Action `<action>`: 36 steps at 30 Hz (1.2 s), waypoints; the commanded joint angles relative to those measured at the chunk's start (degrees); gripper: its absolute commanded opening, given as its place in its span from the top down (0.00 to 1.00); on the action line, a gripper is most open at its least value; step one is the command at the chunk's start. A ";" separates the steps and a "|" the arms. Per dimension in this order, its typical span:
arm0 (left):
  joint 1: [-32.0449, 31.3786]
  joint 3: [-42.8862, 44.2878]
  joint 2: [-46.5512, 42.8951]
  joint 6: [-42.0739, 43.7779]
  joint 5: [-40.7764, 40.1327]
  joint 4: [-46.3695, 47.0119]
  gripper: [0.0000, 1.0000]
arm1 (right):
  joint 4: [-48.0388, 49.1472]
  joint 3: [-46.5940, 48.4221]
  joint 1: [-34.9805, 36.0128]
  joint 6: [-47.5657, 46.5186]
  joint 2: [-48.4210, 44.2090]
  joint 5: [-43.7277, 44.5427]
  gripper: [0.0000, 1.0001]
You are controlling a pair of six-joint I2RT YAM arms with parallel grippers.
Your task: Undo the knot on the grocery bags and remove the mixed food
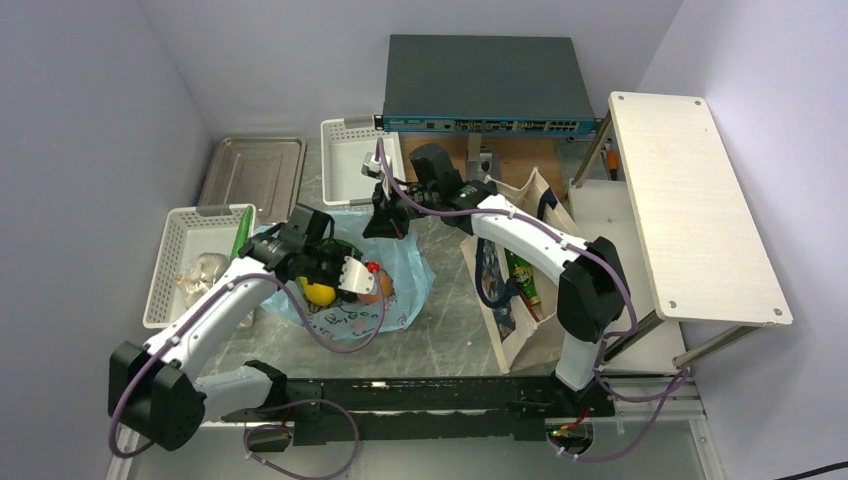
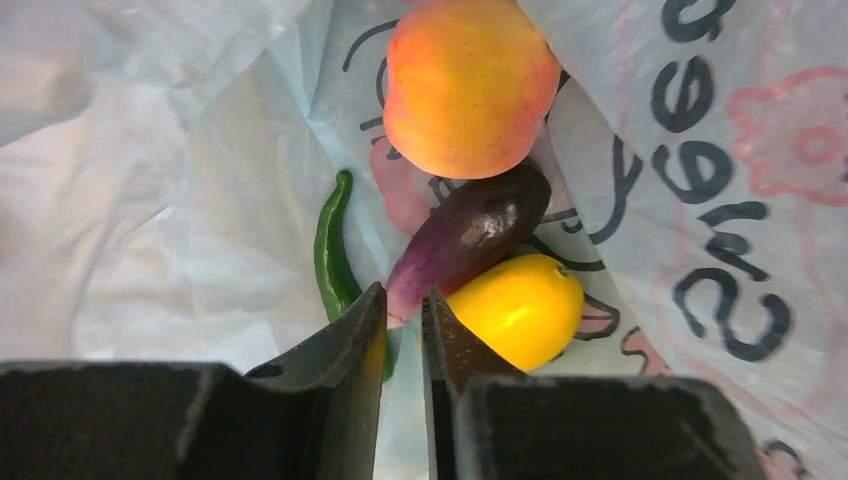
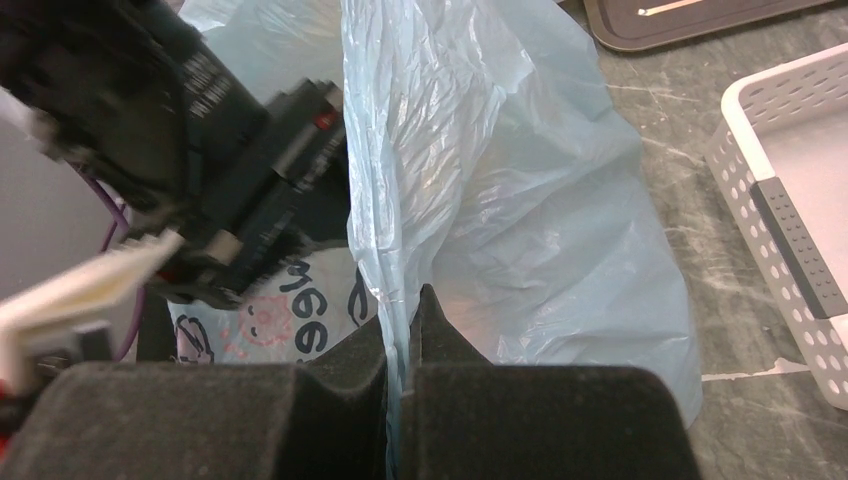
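Observation:
The light-blue grocery bag (image 1: 405, 300) lies open mid-table. My right gripper (image 1: 385, 222) is shut on the bag's upper edge (image 3: 400, 200) and holds it up; its jaws (image 3: 405, 325) pinch the film. My left gripper (image 1: 345, 272) is inside the bag. In the left wrist view the jaws (image 2: 405, 298) stand almost closed and empty above the pale end of the purple aubergine (image 2: 470, 235). A round orange fruit (image 2: 470, 85), a yellow oval fruit (image 2: 525, 310) and a thin green vegetable (image 2: 333, 250) lie around it. No knot shows.
A white basket (image 1: 160, 290) at left holds a pale lumpy item (image 1: 200, 272) and a green cucumber (image 1: 243, 230). Another white basket (image 1: 335, 125) and a metal tray (image 1: 255, 170) stand behind. The beige tote (image 1: 520, 300) stands at right, beside a wooden shelf (image 1: 690, 200).

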 commanded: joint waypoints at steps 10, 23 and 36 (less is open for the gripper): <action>2.86 0.05 15.10 22.44 -0.42 3.84 0.47 | 1.78 1.16 0.09 0.51 -0.42 -0.42 1.00; 3.26 3.94 27.89 28.20 -1.86 0.44 0.35 | -0.08 1.67 0.04 -0.53 0.04 0.24 1.00; 2.25 5.90 28.74 24.52 -2.97 -1.23 0.33 | -0.25 1.82 -0.05 -0.49 0.52 0.49 1.00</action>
